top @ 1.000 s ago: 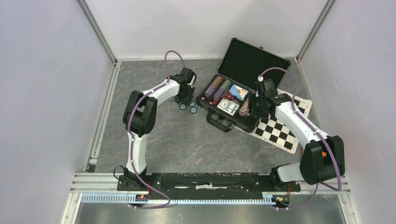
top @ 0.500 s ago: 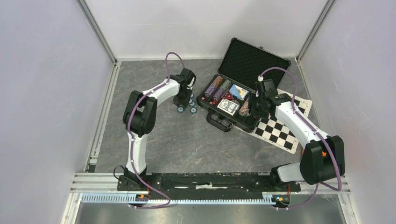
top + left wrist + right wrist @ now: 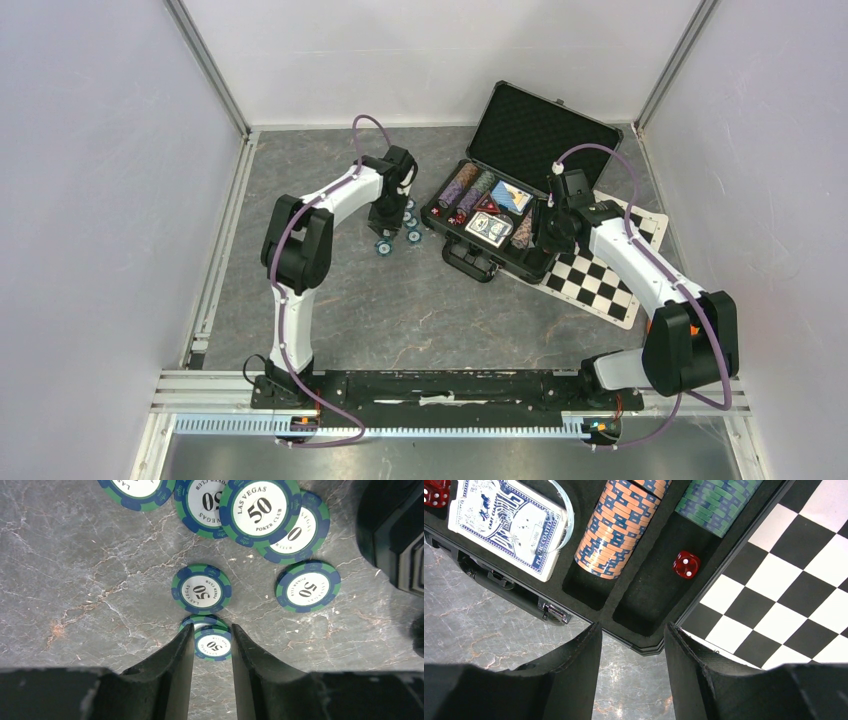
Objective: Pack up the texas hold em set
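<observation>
Now left jaws part-open over round teal chip (image 3: 213,643); right jaws half-open, empty

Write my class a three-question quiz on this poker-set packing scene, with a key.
1. True or false: the black case has its lid shut.
2. What sits between the fingers of the left gripper? A) a pen B) a teal chip C) a key
3. Name what the case partly rests on.
Key: 1 false, the lid stands open. 2 B. 3 the checkered mat.
</observation>
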Available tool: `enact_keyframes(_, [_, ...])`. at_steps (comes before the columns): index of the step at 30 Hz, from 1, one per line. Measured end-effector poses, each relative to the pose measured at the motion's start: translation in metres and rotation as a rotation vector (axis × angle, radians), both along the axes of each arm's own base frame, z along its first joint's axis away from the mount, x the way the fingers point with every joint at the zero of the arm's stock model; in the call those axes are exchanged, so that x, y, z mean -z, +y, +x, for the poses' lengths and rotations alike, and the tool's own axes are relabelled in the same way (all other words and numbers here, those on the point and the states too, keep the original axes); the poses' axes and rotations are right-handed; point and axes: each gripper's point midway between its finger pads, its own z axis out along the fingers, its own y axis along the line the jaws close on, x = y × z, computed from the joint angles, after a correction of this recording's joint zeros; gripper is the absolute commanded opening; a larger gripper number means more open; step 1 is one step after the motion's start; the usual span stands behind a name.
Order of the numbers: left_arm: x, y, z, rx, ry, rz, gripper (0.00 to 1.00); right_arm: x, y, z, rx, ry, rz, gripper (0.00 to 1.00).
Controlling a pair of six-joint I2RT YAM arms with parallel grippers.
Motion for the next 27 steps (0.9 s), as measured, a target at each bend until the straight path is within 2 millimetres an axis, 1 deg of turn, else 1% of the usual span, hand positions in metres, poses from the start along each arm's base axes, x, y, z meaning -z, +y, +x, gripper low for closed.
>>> enact_keyframes(2, [-0.002,-0.001,0.002,-0.004,-0.006,-0.005,0.41,-0.001,0.0,0.0,0.0,-0.004,0.001,0.55])
enact_keyframes(3, [-0.003,-0.001,0.002,-0.005,-0.007,-0.005,0.47,-0.001,0.0,0.0,0.0,-0.004,0.001,0.54])
enact_keyframes(6, [-0.005,-0.002,0.002,-0.015,-0.009,-0.007,0.71,-0.001,0.001,0.0,-0.002,-0.005,0.005,0.54])
enact_keyframes(7, [-0.006,-0.002,0.002,-0.024,-0.008,-0.008,0.77,-0.001,0.001,0.0,-0.003,-0.005,0.006,0.54])
enact_keyframes(9, [-0.008,-0.001,0.001,-0.034,-0.01,-0.01,0.85,-0.002,0.001,0.0,-0.003,-0.006,0.007,0.55])
enact_keyframes(11, [-0.008,0.0,-0.004,-0.049,-0.008,-0.013,0.9,-0.002,0.001,0.0,-0.003,-0.007,0.008,0.55])
enact_keyframes(12, [-0.013,0.002,-0.007,-0.051,-0.014,-0.016,0.91,-0.003,0.001,0.0,-0.003,-0.008,0.008,0.55])
enact_keyframes(14, [-0.016,0.005,-0.016,-0.054,-0.013,-0.017,0.93,-0.003,0.001,0.0,-0.003,-0.008,0.008,0.54])
enact_keyframes(17, [-0.018,0.01,-0.025,-0.054,-0.007,-0.015,0.93,-0.003,0.001,0.0,-0.004,-0.009,0.008,0.54])
enact_keyframes(21, [-0.014,0.013,-0.034,-0.051,0.011,-0.014,0.9,-0.003,0.001,0.0,-0.003,-0.008,0.008,0.54])
enact_keyframes(27, [-0.005,0.016,-0.043,-0.044,0.04,-0.009,0.91,-0.003,0.001,-0.001,-0.003,-0.014,0.01,0.54])
